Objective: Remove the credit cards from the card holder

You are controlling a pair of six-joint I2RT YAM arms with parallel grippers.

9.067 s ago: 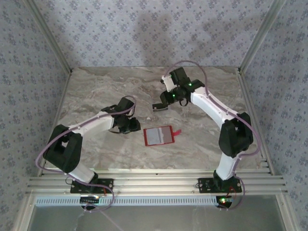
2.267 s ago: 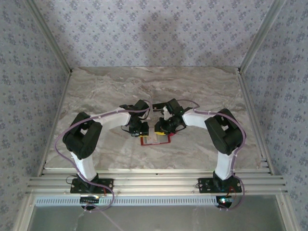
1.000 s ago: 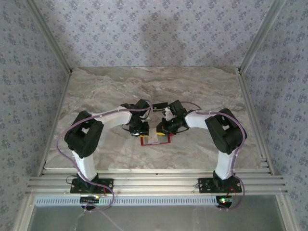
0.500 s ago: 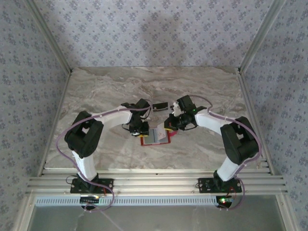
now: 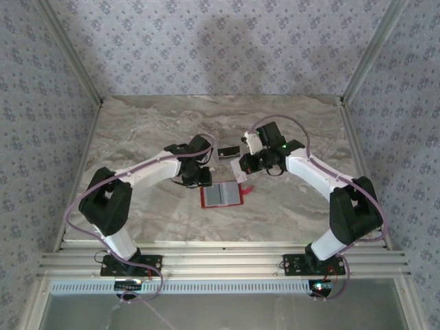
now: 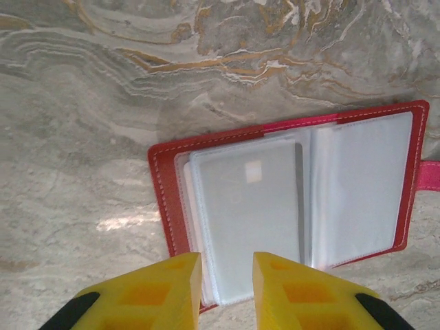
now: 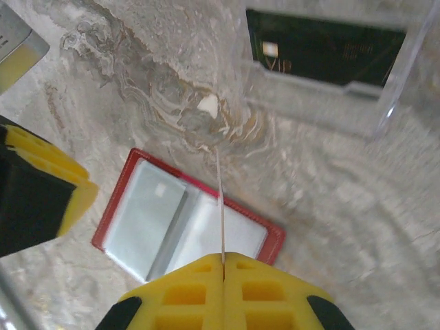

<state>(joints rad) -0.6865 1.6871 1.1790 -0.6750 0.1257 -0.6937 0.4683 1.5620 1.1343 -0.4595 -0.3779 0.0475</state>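
Pinching a thin credit card [image 7: 220, 199] edge-on, the right fingers [image 7: 230, 271] are closed tight, with the open card holder [image 7: 273, 242] lying flat on the counter [image 7: 344, 227] just below and ahead of them. The left fingers [image 6: 192, 268] stand slightly apart, empty, over the holder's near edge, another card [image 6: 244, 213] pocketed just ahead.

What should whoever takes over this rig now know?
Left claw: slightly open, empty, at the card holder's edge.
Right claw: shut on one credit card, edge-on, out of the holder.
Holder lies open on the table; a pale card sits in one pocket.
Out already: dark card in the clear tray, another card in the right claw.
Left: set down the held card, pull the pocketed one.
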